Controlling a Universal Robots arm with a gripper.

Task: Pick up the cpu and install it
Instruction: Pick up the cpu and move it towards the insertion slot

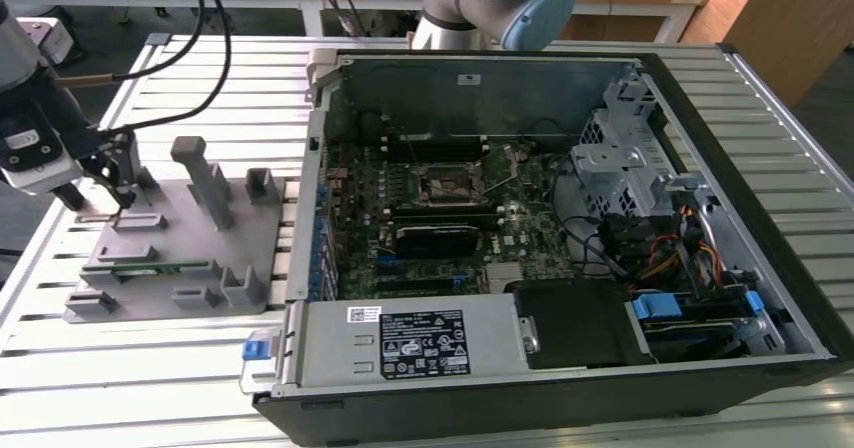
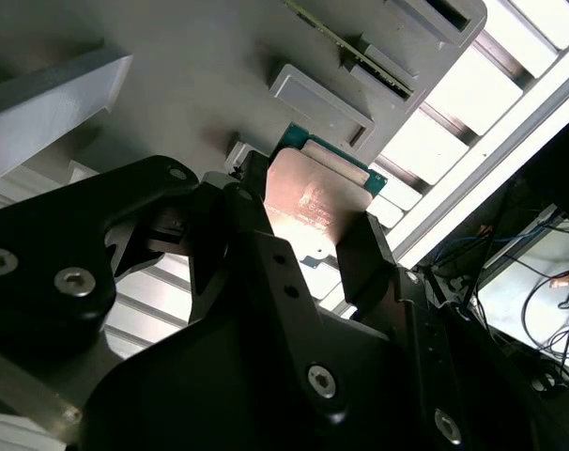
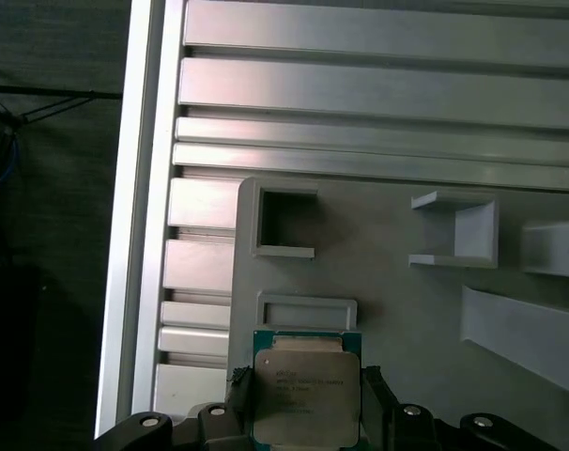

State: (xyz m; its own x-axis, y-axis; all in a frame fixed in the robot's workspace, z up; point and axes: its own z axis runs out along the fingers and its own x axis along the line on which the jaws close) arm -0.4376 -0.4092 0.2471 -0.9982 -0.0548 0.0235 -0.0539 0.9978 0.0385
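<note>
- The gripper (image 1: 118, 199) hangs at the exterior view's left, low over the grey fixture plate (image 1: 168, 231) on the slotted aluminium table (image 1: 174, 388).
- In both wrist views we see the cpu (image 3: 306, 390) between the two black fingers (image 3: 375, 402), silvery top up, green rim showing.
- The fingers press on two opposite edges of the cpu, so it is clamped.
- The cpu is held clear of the plate.
- In the first wrist view the cpu sits just beside a shallow rectangular frame (image 3: 306, 312) of the plate.
- A green memory stick (image 1: 147, 265) stands in the plate's slot, near the gripper but apart from it.
- The open computer case (image 1: 754, 178) lies at the exterior view's right, with the motherboard (image 1: 534, 230) inside.
- The black-framed socket (image 1: 447, 183) sits mid-board, well apart from the cpu.
- The arm's base joints (image 1: 501, 3) rise behind the case.
</note>
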